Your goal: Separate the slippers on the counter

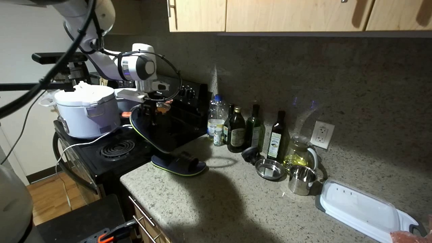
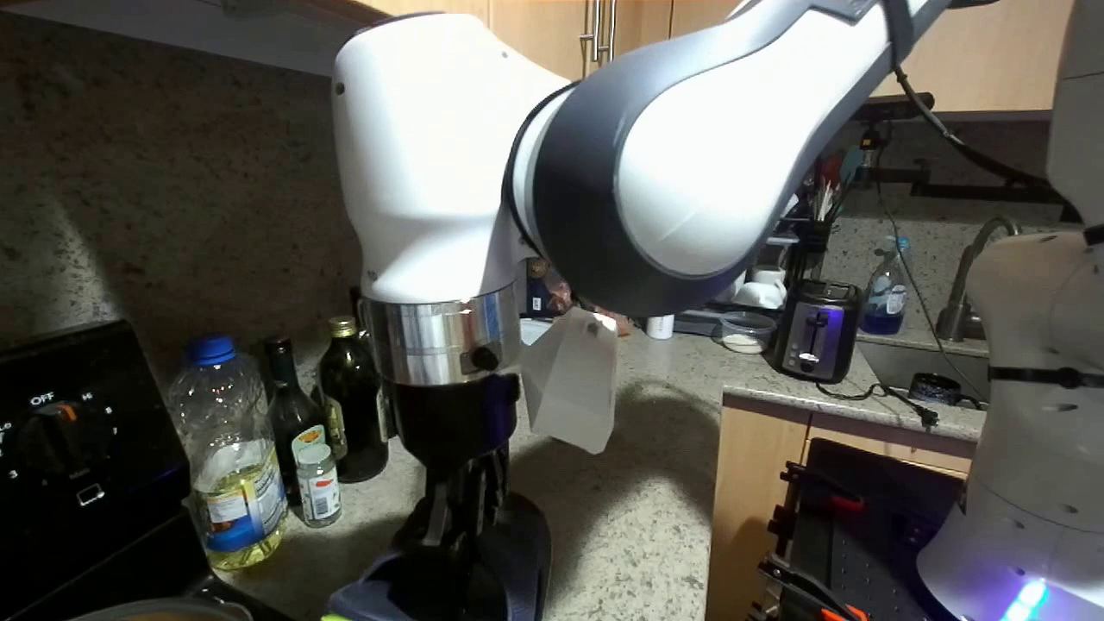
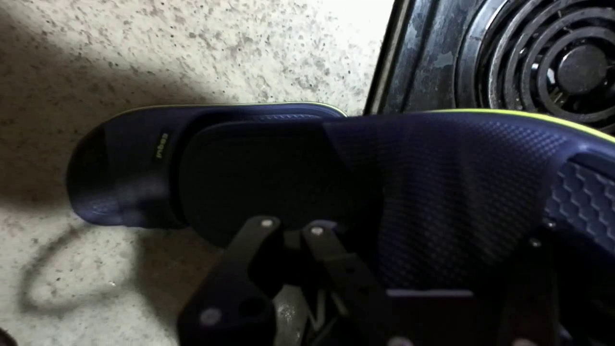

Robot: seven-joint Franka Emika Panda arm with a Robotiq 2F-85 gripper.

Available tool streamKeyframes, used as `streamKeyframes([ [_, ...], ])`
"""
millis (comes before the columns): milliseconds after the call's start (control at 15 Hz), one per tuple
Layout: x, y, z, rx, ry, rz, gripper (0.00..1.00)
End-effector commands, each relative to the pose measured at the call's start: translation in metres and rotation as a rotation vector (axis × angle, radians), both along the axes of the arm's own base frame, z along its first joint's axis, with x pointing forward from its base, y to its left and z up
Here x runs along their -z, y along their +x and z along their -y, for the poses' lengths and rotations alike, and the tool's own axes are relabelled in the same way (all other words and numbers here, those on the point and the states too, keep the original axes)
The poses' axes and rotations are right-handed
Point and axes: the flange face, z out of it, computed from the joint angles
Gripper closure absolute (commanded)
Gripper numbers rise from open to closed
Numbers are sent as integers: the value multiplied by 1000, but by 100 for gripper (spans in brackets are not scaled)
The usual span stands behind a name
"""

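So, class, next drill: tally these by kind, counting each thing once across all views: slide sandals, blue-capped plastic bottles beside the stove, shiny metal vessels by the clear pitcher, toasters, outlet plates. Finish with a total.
Slide sandals: 2
Blue-capped plastic bottle: 1
Shiny metal vessels: 2
Toaster: 1
Outlet plate: 1
Total: 7

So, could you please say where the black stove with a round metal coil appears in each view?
In an exterior view: stove, left of centre.
In an exterior view: stove, left edge.
In the wrist view: stove, upper right.
Shared landmark: speckled beige-grey stone counter beside it.
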Motion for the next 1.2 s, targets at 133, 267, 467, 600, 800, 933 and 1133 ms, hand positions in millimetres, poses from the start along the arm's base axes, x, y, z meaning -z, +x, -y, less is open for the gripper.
streamKeyframes([
  [133, -31, -18, 38, 92, -87, 74, 100],
  [267, -35, -19, 60, 152, -110, 89, 100],
  [467, -38, -16, 97, 249, -138, 97, 100],
  [600, -35, -12, 124, 329, -162, 99, 100],
  [800, -28, -9, 166, 447, -198, 88, 100],
  [933, -20, -8, 194, 520, -215, 70, 100],
  [1133, -2, -8, 233, 619, -234, 36, 100],
])
